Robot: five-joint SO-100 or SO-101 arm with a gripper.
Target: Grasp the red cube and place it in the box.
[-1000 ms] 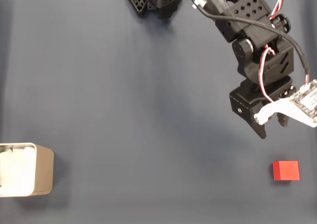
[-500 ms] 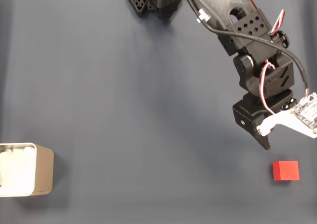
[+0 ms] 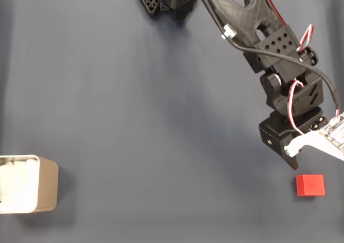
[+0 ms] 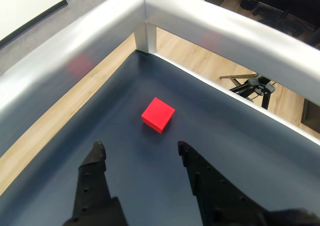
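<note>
Wrist view: the gripper [image 4: 140,148] has its 2 black fingers spread apart with nothing between them, above the dark blue mat [image 4: 210,136]; the red cube [image 4: 158,115] lies just beyond the fingertips, apart from both, near the mat's corner by the silver rail [image 4: 200,21]; fixed view: the cube [image 3: 310,185] sits at lower right, the box [image 3: 27,184] far off at the left edge.

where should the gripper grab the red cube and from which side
Judging by its pose, grip the red cube across two opposite vertical faces, coming down from above. It sits flat and alone on the mat, turned slightly to the open gripper, so a small wrist twist should square the fingers.
</note>
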